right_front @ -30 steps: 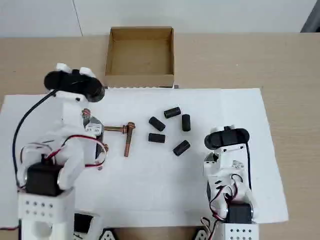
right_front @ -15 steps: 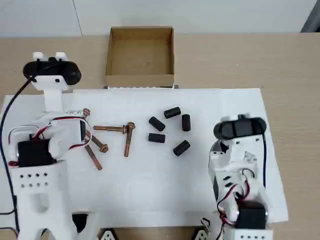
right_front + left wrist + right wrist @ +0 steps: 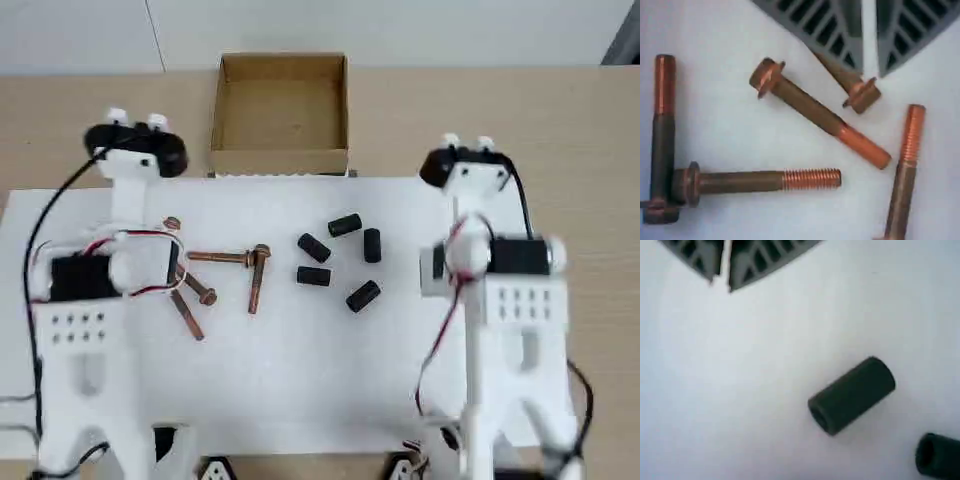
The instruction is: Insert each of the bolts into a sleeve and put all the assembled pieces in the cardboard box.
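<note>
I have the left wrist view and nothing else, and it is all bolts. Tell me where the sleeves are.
Observer: Five black sleeves lie in a loose cluster on the white sheet, beside the bolts, on the right arm's side of them.
Operator: Now place the box for me.
Observer: The cardboard box stands just past the sheet's far edge, and there is nothing in it.
Operator: Report any assembled pieces.
Observer: None yet. Every sleeve lies apart from the bolts, with no bolt in it.
</note>
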Robot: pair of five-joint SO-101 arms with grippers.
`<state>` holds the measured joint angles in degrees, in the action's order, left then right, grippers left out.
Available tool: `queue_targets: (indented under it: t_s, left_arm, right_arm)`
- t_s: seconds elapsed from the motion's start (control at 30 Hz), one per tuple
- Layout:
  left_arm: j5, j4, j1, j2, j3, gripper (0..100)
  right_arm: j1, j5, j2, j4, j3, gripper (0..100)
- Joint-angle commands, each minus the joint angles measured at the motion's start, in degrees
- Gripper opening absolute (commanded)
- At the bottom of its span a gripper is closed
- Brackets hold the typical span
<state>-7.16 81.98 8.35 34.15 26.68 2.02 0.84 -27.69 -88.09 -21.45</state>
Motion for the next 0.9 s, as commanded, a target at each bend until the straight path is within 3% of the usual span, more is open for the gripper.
queue_targets:
  t_s: [0.0, 0.4, 0.5, 0.67, 0.87]
  left_arm:
    - [-0.2, 0.4, 0.5, -6.1, -1.2, 1]
    - [3.5, 0.8, 1.8, -24.8, -11.3, 1]
    - [5.0, 1.3, 1.8, -28.0, -12.8, 1]
    - [5.2, -0.1, 1.7, -30.9, -13.2, 1]
    - [5.1, -0.9, 1.7, -31.4, -13.2, 1]
  right_arm:
    - [2.0, 1.5, 10.3, -4.3, 11.6, 0.4]
    - [16.0, 3.1, 33.7, -7.0, 32.4, 0.5]
    - [16.5, 1.9, 38.8, -6.8, 37.8, 1.7]
    - [16.3, 1.9, 47.3, -7.1, 46.2, 12.8]
    - [16.3, 1.9, 53.1, -6.8, 48.5, 13.6]
